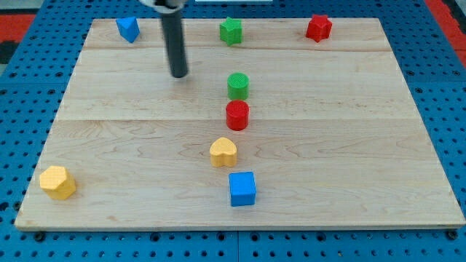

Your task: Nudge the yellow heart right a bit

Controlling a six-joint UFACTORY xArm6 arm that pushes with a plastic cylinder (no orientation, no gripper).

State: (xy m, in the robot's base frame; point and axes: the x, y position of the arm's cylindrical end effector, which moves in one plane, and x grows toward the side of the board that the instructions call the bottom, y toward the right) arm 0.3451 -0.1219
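The yellow heart (pixel 223 151) lies on the wooden board (pixel 349 131) a little below its middle. A red cylinder (pixel 237 115) stands just above it and a blue cube (pixel 242 188) just below it, to the right. My tip (pixel 178 74) rests on the board well above and to the left of the yellow heart, apart from every block. The nearest block to my tip is the green cylinder (pixel 238 86), to its right.
A blue block (pixel 128 29) sits at the view's top left, a green star-like block (pixel 231 30) at the top middle, a red star-like block (pixel 318 28) at the top right. A yellow hexagonal block (pixel 57 182) sits at the bottom left.
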